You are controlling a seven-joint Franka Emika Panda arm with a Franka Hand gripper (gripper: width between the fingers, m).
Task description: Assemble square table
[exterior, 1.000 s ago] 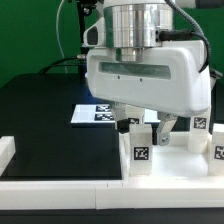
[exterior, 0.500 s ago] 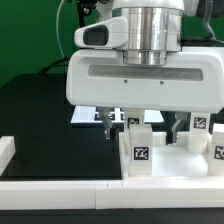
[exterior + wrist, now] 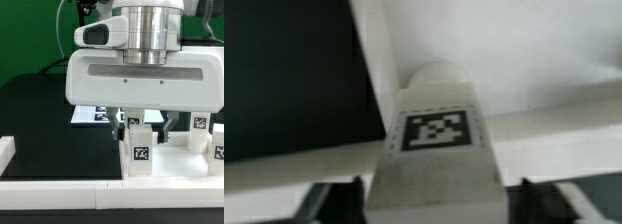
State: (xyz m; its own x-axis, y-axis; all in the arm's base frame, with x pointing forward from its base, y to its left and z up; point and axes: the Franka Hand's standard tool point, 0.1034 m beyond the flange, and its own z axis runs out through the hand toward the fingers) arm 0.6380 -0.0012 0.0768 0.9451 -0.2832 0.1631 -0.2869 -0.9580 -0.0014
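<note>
Wrist view showed the jaws [image 3: 432, 190] set on both sides of a tagged white leg [image 3: 438, 135], seemingly closing to grab it.

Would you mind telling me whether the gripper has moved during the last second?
Yes. The gripper turned in place, now hiding more of the marker board.

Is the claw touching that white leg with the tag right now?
Not yet. In the wrist view the claw straddles the leg, but is still closing.
</note>
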